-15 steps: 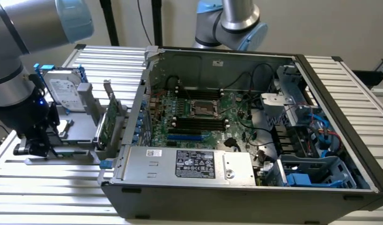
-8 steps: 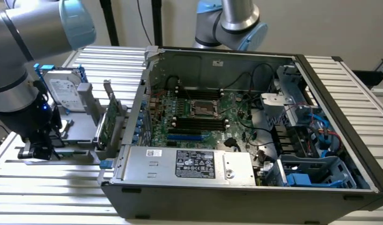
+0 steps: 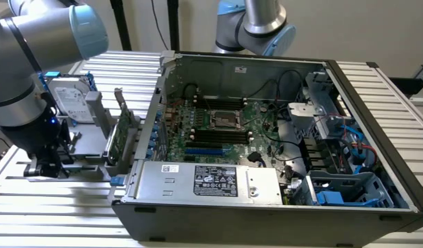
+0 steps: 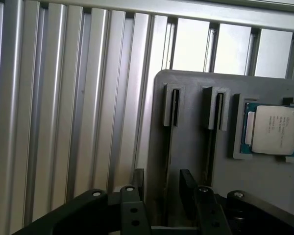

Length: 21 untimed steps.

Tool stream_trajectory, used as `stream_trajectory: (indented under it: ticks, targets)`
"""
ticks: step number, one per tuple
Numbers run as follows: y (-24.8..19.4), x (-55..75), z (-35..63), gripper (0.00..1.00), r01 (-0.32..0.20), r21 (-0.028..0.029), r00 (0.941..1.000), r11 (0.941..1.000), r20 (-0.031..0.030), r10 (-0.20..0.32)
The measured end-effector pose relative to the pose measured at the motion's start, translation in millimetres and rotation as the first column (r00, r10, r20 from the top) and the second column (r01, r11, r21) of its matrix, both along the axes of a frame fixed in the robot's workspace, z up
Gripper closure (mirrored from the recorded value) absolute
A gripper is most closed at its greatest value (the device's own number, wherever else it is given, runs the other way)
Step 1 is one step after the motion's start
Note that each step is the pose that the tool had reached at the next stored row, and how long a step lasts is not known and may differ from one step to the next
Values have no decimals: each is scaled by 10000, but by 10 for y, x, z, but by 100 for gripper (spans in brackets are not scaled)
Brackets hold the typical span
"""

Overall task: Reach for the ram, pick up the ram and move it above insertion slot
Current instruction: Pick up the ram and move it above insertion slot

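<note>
My gripper [image 4: 162,180] is open. Its two dark fingers [image 4: 186,188] stand apart on either side of a narrow slot in the grey holder [image 4: 196,152]. A thin dark edge runs along that slot [image 4: 174,108]; it looks like the ram seen edge-on, but I cannot tell for sure. A second such slot [image 4: 218,111] lies beside it. In the exterior view the gripper [image 3: 49,166] hangs low over the holder [image 3: 87,155] at the exterior view's left, outside the computer case. The motherboard's black insertion slots [image 3: 218,136] lie inside the case.
A silver hard drive in a blue frame [image 3: 70,98] and a green expansion card [image 3: 122,135] stand on the holder. A processor chip [image 4: 274,129] sits in the holder's pocket. The open computer case [image 3: 281,206] has tall walls, cables and a power supply [image 3: 211,181]. A second arm [image 3: 256,26] stands behind.
</note>
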<state>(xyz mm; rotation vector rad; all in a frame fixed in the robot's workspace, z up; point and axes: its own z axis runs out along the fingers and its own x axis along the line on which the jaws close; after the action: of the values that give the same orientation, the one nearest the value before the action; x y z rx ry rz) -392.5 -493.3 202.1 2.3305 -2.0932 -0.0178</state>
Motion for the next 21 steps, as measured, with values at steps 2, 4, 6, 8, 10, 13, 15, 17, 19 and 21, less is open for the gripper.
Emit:
stream_trajectory:
  ticks: [2, 4, 6, 8, 10, 13, 15, 17, 19, 21]
  targets:
    - [13, 1, -2, 58, 0, 1, 10000, 10000, -22, 0]
    - [26, 4, -4, 58, -1, -1, 10000, 10000, -40, 1]
    - [31, 11, -9, 58, -1, 1, 10000, 10000, -50, 1]
    - [35, 18, -15, 58, 2, 1, 10000, 10000, -54, -2]
    - [36, 23, -21, 58, 0, 0, 10000, 10000, -59, 0]
    - [36, 24, -25, 66, 1, -2, 10000, 10000, -67, -1]
    - [37, 25, -27, 73, 0, 0, 10000, 10000, -68, 0]
    - [36, 25, -27, 84, 1, 0, 10000, 10000, -71, -1]
    - [36, 27, -27, 87, 0, 1, 10000, 10000, -73, 0]
    - [37, 29, -27, 87, 4, 1, 10000, 10000, -73, -4]
